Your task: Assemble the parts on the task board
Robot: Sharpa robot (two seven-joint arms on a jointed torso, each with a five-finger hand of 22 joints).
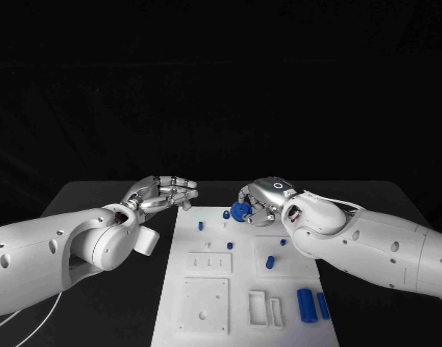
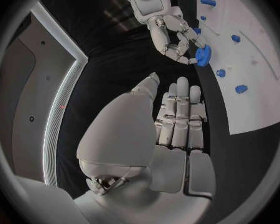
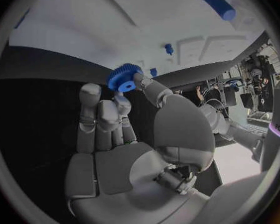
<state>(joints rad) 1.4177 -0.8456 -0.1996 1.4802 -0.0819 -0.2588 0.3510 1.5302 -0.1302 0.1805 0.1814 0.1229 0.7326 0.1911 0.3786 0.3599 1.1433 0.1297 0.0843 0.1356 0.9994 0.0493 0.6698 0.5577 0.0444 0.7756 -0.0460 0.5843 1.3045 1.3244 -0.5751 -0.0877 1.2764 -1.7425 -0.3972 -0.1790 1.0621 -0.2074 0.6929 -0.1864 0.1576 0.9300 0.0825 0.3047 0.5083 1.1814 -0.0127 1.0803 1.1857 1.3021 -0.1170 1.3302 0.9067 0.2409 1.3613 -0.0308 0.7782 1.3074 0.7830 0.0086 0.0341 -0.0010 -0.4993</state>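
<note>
The white task board [image 1: 244, 289] lies in the middle of the black table. My right hand [image 1: 265, 198] hovers over the board's far end and pinches a blue gear [image 1: 241, 211] between thumb and fingers; the gear [image 3: 122, 78] sits at the fingertips [image 3: 135, 77]. My left hand [image 1: 165, 194] floats just off the board's far left corner, holding nothing, its fingers [image 2: 180, 109] stretched out side by side. From the left wrist, the right hand [image 2: 172, 37] and the gear [image 2: 204, 55] are seen above the board [image 2: 258, 69]. Small blue pegs [image 1: 201, 225] stand in the board.
Two blue cylinders [image 1: 306, 304] lie side by side near the board's front right; one of them [image 3: 216, 2] also appears from the right wrist. More pegs [image 1: 270, 262] stand mid-board. White raised blocks [image 1: 204, 303] and slotted frames [image 1: 263, 309] occupy the front half.
</note>
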